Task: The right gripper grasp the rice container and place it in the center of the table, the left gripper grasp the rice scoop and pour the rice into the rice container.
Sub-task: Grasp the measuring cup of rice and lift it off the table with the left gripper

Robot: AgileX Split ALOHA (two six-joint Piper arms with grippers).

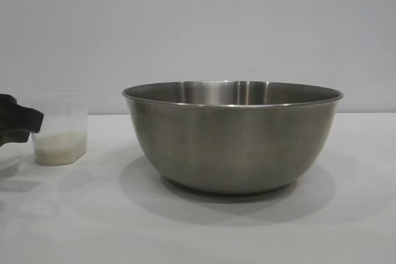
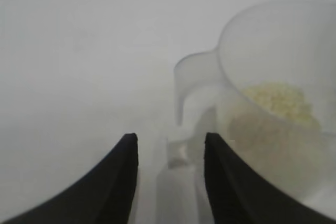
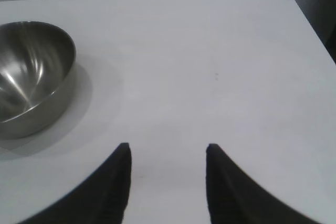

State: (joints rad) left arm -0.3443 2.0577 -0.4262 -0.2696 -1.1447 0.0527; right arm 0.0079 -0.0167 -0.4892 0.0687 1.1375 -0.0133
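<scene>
The large round brushed stainless-steel rice container (image 1: pixel 232 137) stands upright near the middle of the plain white table (image 1: pixel 198 233), empty as far as its inner wall shows, so the placing step appears complete. The right gripper (image 3: pixel 167 153) — a black claw on the right arm — hangs well apart from the container with its fingers spread and nothing between them; it does not appear in the exterior view and looks to be out of the work. The step in hand is the grasp of the rice scoop (image 1: pixel 60 129), a small translucent clear plastic measuring cup standing upright on the table beside the container, apart from it, with a pale off-white layer of rice (image 1: pixel 60 146) in its bottom part. The left gripper (image 2: pixel 170 148) — a matching black claw — sits at the scoop's outer side; in the exterior view it overlaps the scoop's edge, though contact cannot be confirmed. In the left wrist view its fingers are parted, and the scoop's small side handle (image 2: pixel 197 80) lies just ahead of the gap, not yet clamped. The next move probably calls for advancing until the handle lies between the fingers, then closing firmly. Since the scoop is light, a push off-centre could slide or tip it and spill grains before the lift towards the container's rim.
</scene>
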